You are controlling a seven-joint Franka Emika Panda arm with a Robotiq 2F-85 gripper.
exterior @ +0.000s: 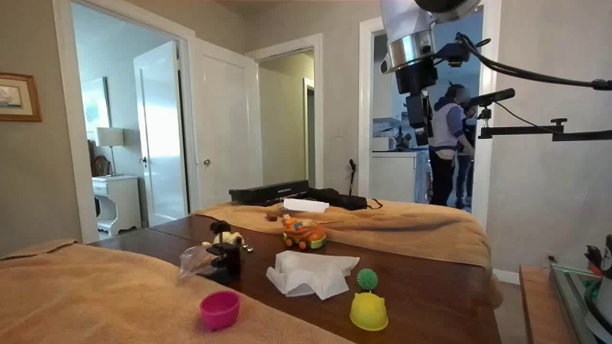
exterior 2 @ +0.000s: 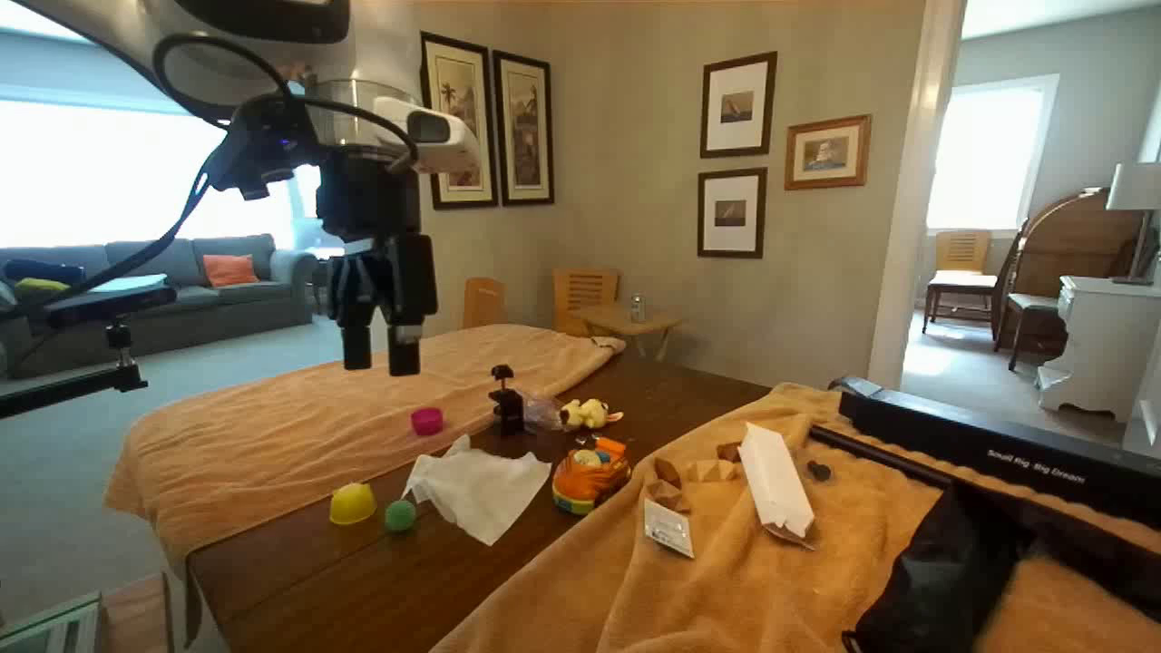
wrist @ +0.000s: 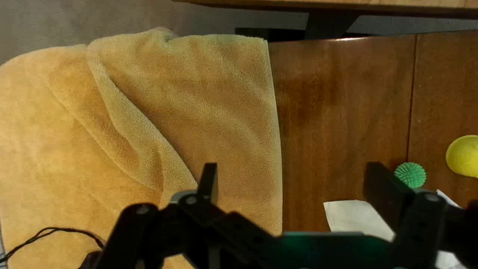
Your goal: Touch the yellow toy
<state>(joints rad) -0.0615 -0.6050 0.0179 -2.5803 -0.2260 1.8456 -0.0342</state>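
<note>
A yellow cup-like toy (exterior: 369, 312) with small ears stands open side down on the brown table. It also shows in an exterior view (exterior 2: 352, 504) and at the right edge of the wrist view (wrist: 464, 155), partly cut off. A smaller pale yellow animal-like toy (exterior 2: 588, 414) lies beside a black clamp; it also shows in an exterior view (exterior: 230, 239). My gripper (exterior 2: 381, 354) is open and empty, pointing down high above the table. It is also seen in an exterior view (exterior: 422, 134). In the wrist view my open fingers (wrist: 291, 166) have nothing between them.
A green spiky ball (exterior: 367, 279) lies next to the yellow cup, with white paper (exterior: 313, 274) beside it. A pink cup (exterior: 220, 310), black clamp (exterior: 225, 263) and orange toy car (exterior: 304, 234) stand nearby. A white box (exterior 2: 775, 485) and black bag (exterior 2: 948, 571) lie on a towel.
</note>
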